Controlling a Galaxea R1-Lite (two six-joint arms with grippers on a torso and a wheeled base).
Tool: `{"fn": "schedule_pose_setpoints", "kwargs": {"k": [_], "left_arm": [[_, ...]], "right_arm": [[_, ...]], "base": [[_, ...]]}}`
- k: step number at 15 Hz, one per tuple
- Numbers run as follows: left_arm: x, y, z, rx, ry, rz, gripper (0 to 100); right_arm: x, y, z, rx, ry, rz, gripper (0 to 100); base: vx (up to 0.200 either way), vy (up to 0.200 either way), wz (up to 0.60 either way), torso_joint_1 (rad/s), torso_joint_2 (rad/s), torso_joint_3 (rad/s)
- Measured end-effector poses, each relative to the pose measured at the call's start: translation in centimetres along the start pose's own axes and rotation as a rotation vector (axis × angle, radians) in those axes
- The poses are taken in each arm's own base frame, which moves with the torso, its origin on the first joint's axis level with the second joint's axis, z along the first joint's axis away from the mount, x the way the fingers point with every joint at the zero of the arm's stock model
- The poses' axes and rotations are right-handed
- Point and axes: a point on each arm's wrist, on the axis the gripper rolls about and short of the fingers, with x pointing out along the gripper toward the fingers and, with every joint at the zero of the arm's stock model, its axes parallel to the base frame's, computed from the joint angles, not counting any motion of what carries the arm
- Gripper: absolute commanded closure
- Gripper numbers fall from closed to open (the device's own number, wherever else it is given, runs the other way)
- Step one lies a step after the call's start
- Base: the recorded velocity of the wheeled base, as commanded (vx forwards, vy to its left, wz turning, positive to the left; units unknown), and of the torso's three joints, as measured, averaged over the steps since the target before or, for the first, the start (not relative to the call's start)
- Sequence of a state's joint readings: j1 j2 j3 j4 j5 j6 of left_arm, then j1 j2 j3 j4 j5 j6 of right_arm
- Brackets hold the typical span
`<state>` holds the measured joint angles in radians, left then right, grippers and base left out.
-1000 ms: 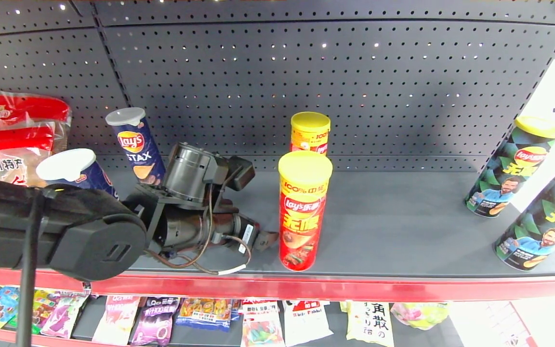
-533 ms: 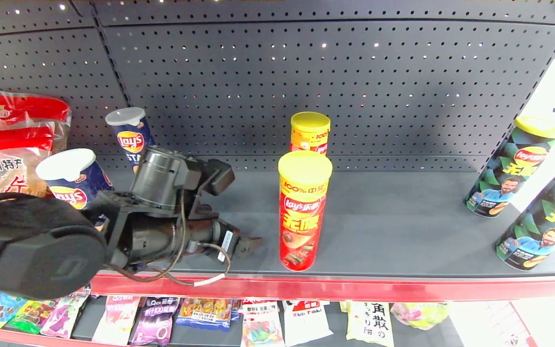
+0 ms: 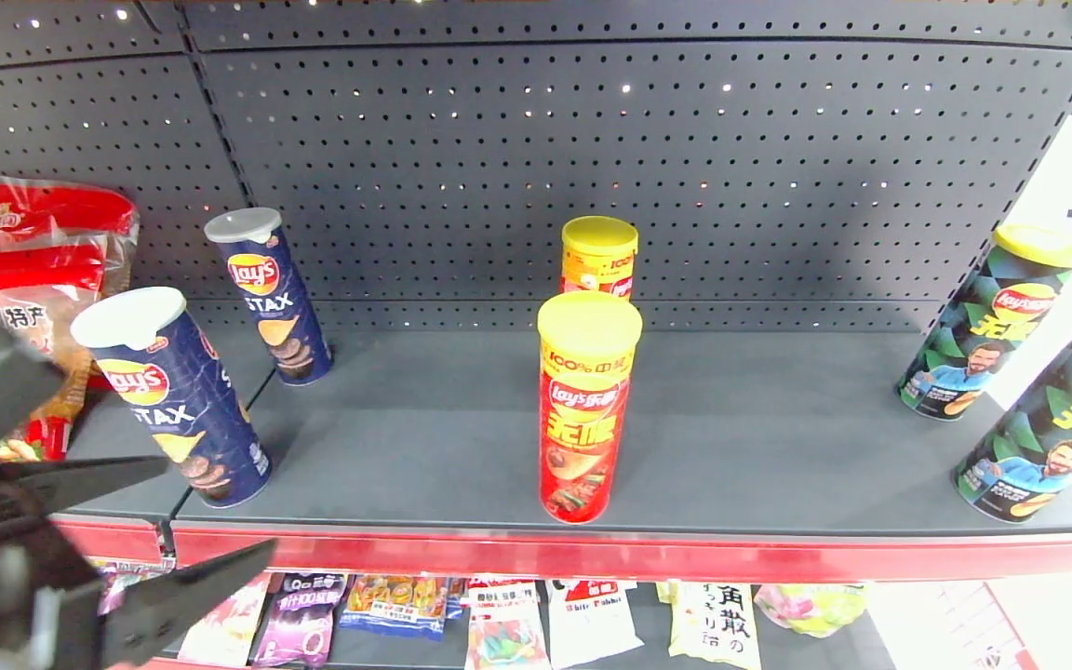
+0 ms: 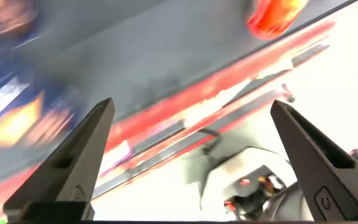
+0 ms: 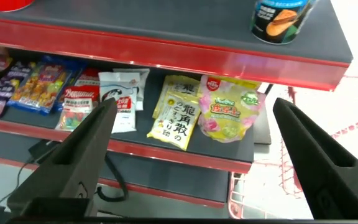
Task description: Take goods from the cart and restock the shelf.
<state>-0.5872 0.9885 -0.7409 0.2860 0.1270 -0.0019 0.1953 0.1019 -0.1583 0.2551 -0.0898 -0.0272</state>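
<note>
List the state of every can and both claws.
Front blue can: upright, lid on.
Back blue can: upright, lid on.
Red can: upright, lid on.
Yellow can: upright behind the red can, lid on.
Far green can: upright, lid on.
Near green can: upright, lid on.
Left claw: open, empty.
Right claw: open, empty.

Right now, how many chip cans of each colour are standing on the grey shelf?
Blue cans: 2
Red-and-yellow cans: 2
Green cans: 2
Total: 6
</note>
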Motion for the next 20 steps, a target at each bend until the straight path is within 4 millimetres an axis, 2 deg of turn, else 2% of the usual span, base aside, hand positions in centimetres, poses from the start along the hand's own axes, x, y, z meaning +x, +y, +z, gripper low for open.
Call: {"fn": "schedule_pose_setpoints", "kwargs": {"k": [2, 3, 4, 5, 7, 8, 10, 12, 14, 16, 18, 20], "left_arm": [[-5.0, 1.0, -3.7, -0.040, -0.049, 0.123, 0], [-6.7, 1.3, -5.9, -0.081, -0.059, 0.191, 0], [-8.0, 1.4, -8.0, -0.138, -0.067, 0.274, 0], [-9.0, 1.1, -10.0, -0.198, -0.101, 0.353, 0], [-9.8, 0.3, -13.3, -0.250, -0.171, 0.441, 0], [-9.8, 0.0, -14.7, -0.265, -0.195, 0.478, 0], [-9.5, -0.6, -16.0, -0.304, -0.214, 0.578, 0], [-8.9, -1.1, -16.6, -0.340, -0.195, 0.658, 0], [-8.1, -1.2, -17.3, -0.344, -0.221, 0.645, 0], [-7.2, -0.9, -16.9, -0.320, -0.399, 0.609, 0], [-5.6, -0.6, -17.3, -0.260, -0.537, 0.565, 0], [-4.2, -0.5, -18.5, -0.230, -0.521, 0.535, 0]], "right_arm": [[-0.1, 0.2, 0.6, 0.019, 0.012, -0.118, 0], [0.0, 0.4, 0.8, 0.024, 0.024, -0.192, 0], [0.0, 0.7, 0.8, 0.026, 0.039, -0.262, 0], [0.2, 1.0, 0.6, 0.026, 0.043, -0.259, 0], [0.3, 1.6, 0.4, 0.013, 0.002, -0.123, 0], [0.4, 1.8, 0.5, 0.004, -0.024, -0.056, 0], [0.6, 1.7, 0.9, 0.002, -0.021, -0.017, 0], [0.8, 1.4, 1.9, -0.008, -0.019, 0.055, 0], [0.9, 1.2, 2.1, -0.015, -0.004, 0.122, 0], [0.7, 1.3, 1.0, -0.030, -0.023, 0.160, 0], [0.3, 1.2, 0.0, -0.043, -0.069, 0.084, 0], [0.3, 0.7, -0.1, -0.031, -0.187, -0.148, 0]], "base": [[0.000, 0.000, 0.00, 0.000, 0.00, 0.000], [0.000, 0.000, 0.00, 0.000, 0.00, 0.000], [0.000, 0.000, 0.00, 0.000, 0.00, 0.000], [0.000, 0.000, 0.00, 0.000, 0.00, 0.000], [0.000, 0.000, 0.00, 0.000, 0.00, 0.000], [0.000, 0.000, 0.00, 0.000, 0.00, 0.000], [0.000, 0.000, 0.00, 0.000, 0.00, 0.000], [0.000, 0.000, 0.00, 0.000, 0.00, 0.000], [0.000, 0.000, 0.00, 0.000, 0.00, 0.000], [0.000, 0.000, 0.00, 0.000, 0.00, 0.000], [0.000, 0.000, 0.00, 0.000, 0.00, 0.000], [0.000, 0.000, 0.00, 0.000, 0.00, 0.000]]}}
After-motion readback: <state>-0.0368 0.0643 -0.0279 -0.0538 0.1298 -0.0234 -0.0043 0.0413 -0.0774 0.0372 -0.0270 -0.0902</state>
